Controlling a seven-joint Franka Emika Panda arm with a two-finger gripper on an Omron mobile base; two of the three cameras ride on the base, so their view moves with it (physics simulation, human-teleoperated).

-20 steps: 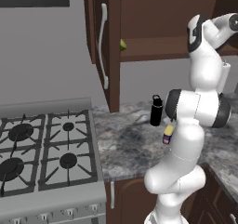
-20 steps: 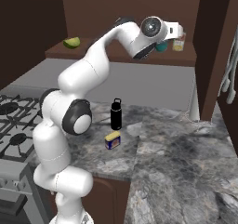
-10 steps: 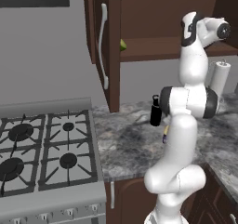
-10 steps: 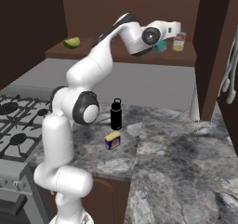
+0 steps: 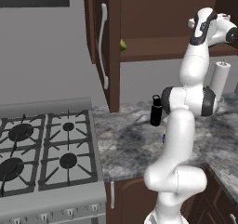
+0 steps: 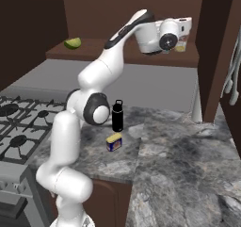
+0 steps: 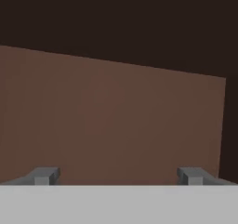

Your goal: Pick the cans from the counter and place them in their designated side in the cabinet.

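Gripper (image 7: 116,175) raised inside the cabinet (image 6: 141,4), fingertips (image 7: 44,175) spread wide, nothing between them; brown cabinet wall ahead. Dark blue can with yellow top (image 6: 114,142) lay on the counter (image 6: 188,160) near its front edge, just in front of the black bottle (image 6: 117,116), well below the fingers. Pale labelled can (image 6: 180,43) stood at the shelf's right end, beside the hand. Lime (image 6: 72,43) at the shelf's left end; teal can just left of the pale one, mostly hidden behind the hand.

Grey wall (image 5: 46,56) behind a steel gas stove (image 5: 44,153) with black grates. Dark brown base cabinets (image 6: 110,202) below. Paper towel roll (image 5: 218,79) upright at the far right by the wall. Lighting even, soft.
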